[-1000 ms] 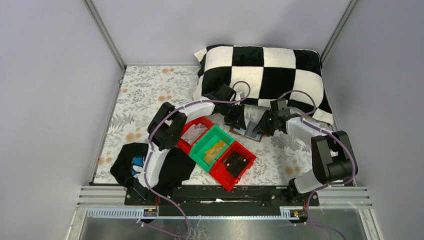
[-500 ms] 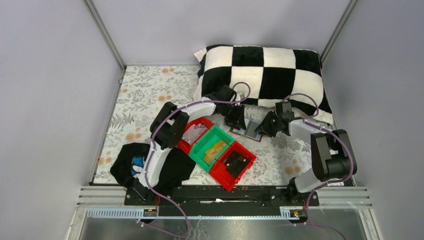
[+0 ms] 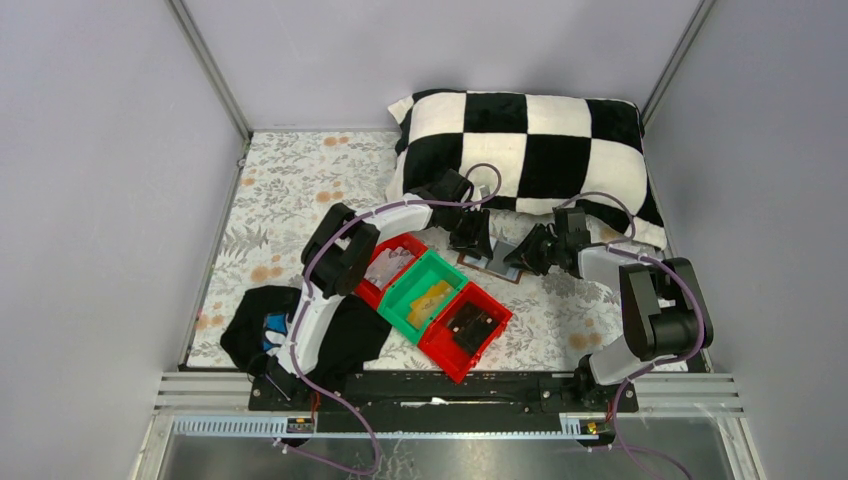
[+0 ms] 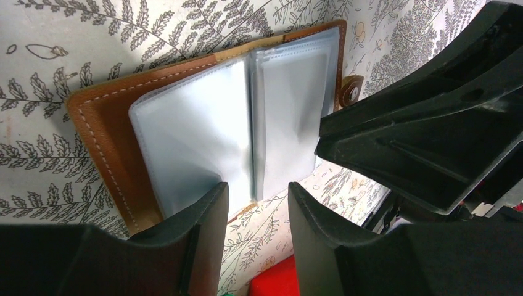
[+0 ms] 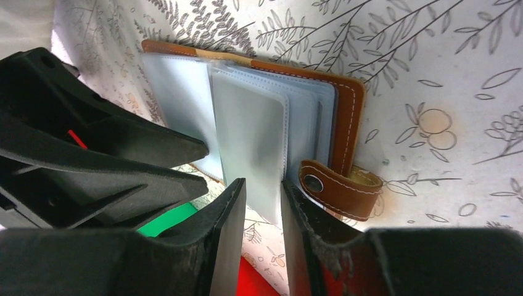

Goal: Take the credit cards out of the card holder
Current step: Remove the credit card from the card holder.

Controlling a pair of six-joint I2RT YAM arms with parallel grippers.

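Observation:
The card holder (image 3: 497, 258) lies open on the floral cloth, brown leather outside (image 4: 92, 123), its snap strap (image 5: 336, 188) on the right. Pale grey-blue credit cards (image 4: 191, 135) sit in its clear sleeves. In the right wrist view one pale sleeve (image 5: 253, 129) reaches down between my right fingers. My right gripper (image 5: 264, 182) is open, its jaws a little apart over that sleeve's lower end. My left gripper (image 4: 258, 188) is open at the holder's near edge, with only cloth in the gap. One left finger (image 4: 206, 209) overlaps the left sleeve's corner. Seen from above, the left gripper (image 3: 470, 243) and right gripper (image 3: 522, 255) flank the holder.
A checkered pillow (image 3: 530, 140) lies just behind the holder. In front stand a red bin (image 3: 385, 262), a green bin (image 3: 413, 285) with a yellow-tan piece (image 3: 432, 298), and a red bin (image 3: 440, 340) with a black object (image 3: 470, 322). Black cloth (image 3: 255, 325) lies by the left base.
My right wrist has shifted slightly right and nearer along the holder's edge. The left arm and the holder have stayed where they were.

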